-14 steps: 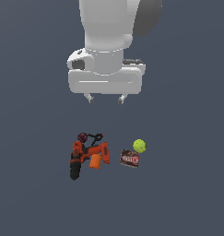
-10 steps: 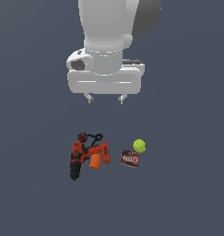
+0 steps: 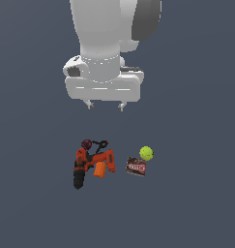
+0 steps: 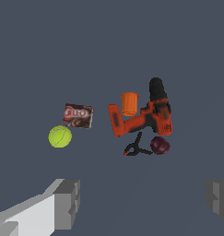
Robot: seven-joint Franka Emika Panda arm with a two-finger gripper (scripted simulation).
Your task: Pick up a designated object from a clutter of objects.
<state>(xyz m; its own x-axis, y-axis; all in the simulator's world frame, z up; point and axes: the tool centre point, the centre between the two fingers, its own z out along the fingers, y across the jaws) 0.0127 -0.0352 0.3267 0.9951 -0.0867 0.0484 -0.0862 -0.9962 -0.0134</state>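
Observation:
The designated object, a small yellow-green ball (image 3: 146, 153) (image 4: 60, 136), lies on the dark floor at the exterior view's right end of the clutter, touching or nearly touching the brown packet (image 3: 136, 166) (image 4: 78, 115). The orange-and-black power drill (image 3: 92, 164) (image 4: 145, 115), an orange cup-like tool (image 3: 99, 169) (image 4: 129, 103), a black clamp (image 4: 136, 148) and the dark red ball (image 3: 86, 144) (image 4: 160, 145) lie together to the exterior view's left. My gripper (image 3: 106, 105) (image 4: 142, 203) hangs open well above the clutter, holding nothing.
Dark flat floor surrounds the small group on all sides. The white arm body (image 3: 109, 43) fills the upper part of the exterior view.
The arm has shifted slightly, a little toward the exterior view's left; the objects lie as before.

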